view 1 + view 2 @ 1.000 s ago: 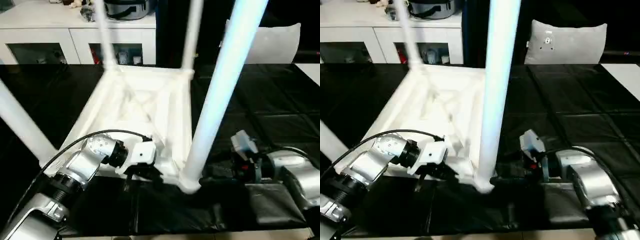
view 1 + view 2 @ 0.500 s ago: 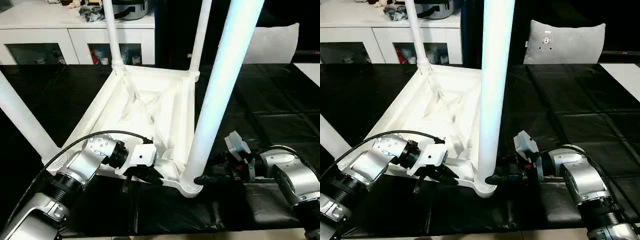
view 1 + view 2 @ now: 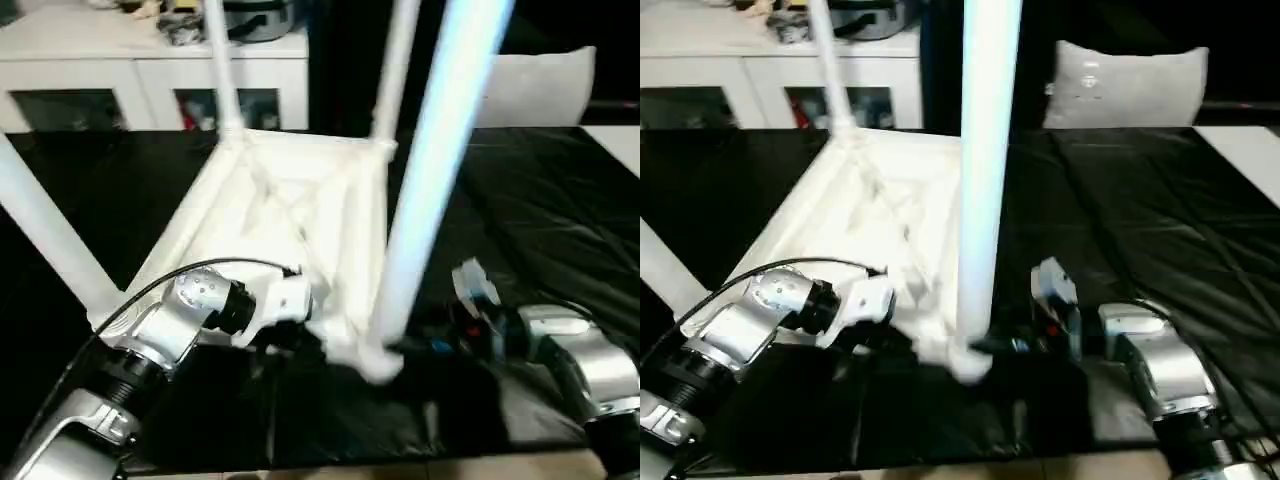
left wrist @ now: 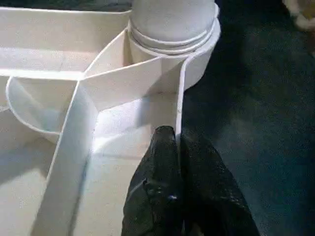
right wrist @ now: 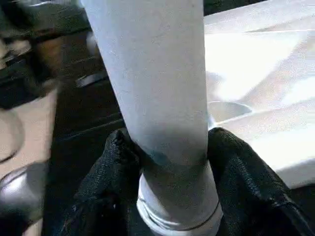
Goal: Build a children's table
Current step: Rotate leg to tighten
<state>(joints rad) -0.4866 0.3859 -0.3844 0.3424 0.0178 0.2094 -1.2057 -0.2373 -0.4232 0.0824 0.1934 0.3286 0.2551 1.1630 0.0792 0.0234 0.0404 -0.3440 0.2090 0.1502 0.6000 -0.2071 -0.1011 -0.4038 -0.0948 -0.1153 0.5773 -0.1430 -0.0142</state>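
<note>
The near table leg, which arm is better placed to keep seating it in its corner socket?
Probably the right. The right claw is shut on the near leg, a finger on either side just above its corner socket. The left claw is shut on the tabletop rim beside that socket, bracing it.

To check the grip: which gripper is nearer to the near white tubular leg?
Right. The right gripper clasps the leg near its base; the left gripper pinches the tabletop's rim beside the corner socket.

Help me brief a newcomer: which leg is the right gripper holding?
On the black mat lies the upturned white tabletop with four legs standing up. The held leg rises from the near corner by the right gripper, whose fingers clasp its base; it looms thickest.
</note>
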